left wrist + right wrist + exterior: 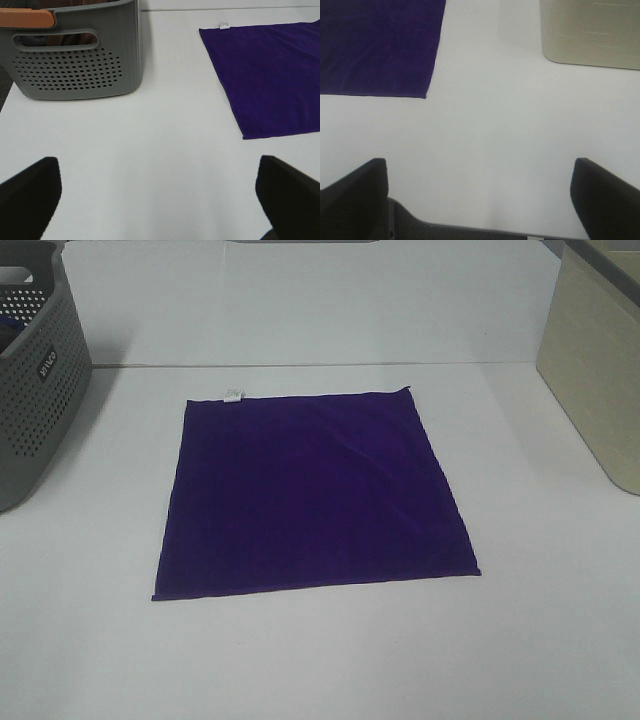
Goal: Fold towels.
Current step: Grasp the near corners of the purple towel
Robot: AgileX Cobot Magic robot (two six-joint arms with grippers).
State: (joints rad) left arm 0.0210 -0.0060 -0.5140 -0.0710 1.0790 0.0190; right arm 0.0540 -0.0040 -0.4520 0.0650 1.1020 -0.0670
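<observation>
Basket (45,390) cut off at edge, contents unclear; beige bin (590,360) cropped, inside hidden. Towel (315,495) flat on table (300,660). Left gripper (157,172), right gripper (480,172) spread wide, holding nothing

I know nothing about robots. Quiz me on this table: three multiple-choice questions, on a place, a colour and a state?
1. Where is the grey perforated plastic basket relative to the deep purple square cloth?
A) on it
B) apart, on the left arm's side
C) apart, on the right arm's side
2. What colour is the cloth's small tag?
A) white
B) red
C) black
3. How does the cloth lie?
A) folded in half
B) bunched up
C) spread flat
Answers: 1 B, white table shows between them; 2 A, white against the purple hem; 3 C, all four corners show.
</observation>
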